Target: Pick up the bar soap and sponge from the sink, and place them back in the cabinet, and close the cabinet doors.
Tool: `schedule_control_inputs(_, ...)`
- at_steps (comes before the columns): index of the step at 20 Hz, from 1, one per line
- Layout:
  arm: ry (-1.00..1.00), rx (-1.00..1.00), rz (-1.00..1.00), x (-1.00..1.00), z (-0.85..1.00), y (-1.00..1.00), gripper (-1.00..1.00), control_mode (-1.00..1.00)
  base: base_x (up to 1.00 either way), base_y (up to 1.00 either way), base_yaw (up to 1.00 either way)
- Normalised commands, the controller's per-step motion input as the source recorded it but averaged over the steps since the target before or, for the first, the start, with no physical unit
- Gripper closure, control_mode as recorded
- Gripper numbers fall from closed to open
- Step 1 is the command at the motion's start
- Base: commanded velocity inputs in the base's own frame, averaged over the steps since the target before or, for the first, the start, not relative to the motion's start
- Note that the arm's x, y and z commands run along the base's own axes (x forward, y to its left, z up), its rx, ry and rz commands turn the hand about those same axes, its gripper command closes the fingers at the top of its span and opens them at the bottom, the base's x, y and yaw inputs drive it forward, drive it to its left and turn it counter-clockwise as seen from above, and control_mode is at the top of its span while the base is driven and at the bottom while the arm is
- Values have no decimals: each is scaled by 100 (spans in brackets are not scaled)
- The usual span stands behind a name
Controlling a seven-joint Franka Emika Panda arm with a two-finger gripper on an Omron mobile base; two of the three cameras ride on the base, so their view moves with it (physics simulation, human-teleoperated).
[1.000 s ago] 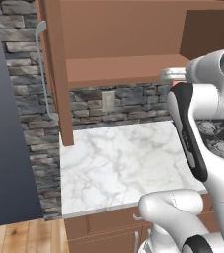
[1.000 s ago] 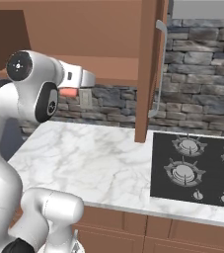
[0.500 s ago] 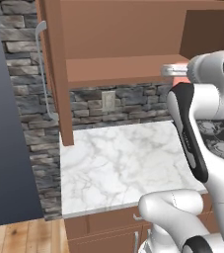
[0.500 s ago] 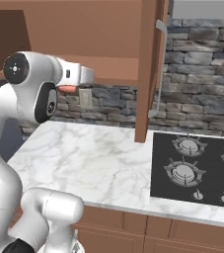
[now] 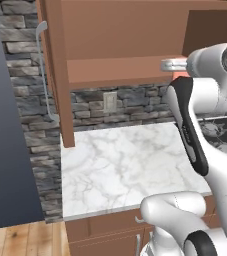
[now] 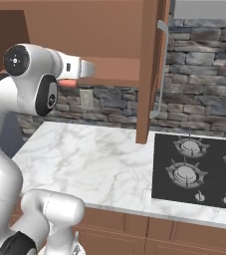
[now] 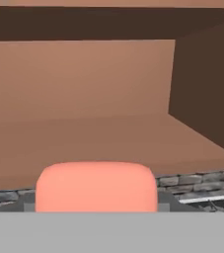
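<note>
A white robot arm reaches toward an open brown wall cabinet (image 5: 125, 30). At the bottom centre of the hand view, the gripper (image 7: 96, 205) is closed on the salmon-pink bar soap (image 7: 96, 187), held just in front of the cabinet's bare wooden shelf (image 7: 108, 143). In the right base view, the soap shows as a pink sliver at upper left, under the hand. A cabinet door (image 6: 152, 69) with a silver handle stands open above a marble counter (image 6: 94, 164), beside a black stovetop (image 6: 199, 169) at right.
</note>
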Motion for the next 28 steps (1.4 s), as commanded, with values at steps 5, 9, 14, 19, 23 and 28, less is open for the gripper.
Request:
schedule_control_inputs(5,1,0,0,40,0,11,100,-100,0,0,0)
schedule_control_inputs(9,0,0,0,51,0,0,100,-100,0,0,0)
schedule_control_inputs(14,0,0,0,45,-6,0,100,-100,0,0,0)
schedule_control_inputs(19,1,0,6,25,-26,0,100,-100,0,0,0)
schedule_control_inputs(23,0,0,6,25,-26,0,100,-100,0,0,0)
schedule_control_inputs(28,0,1,4,23,-5,0,100,-100,0,0,0)
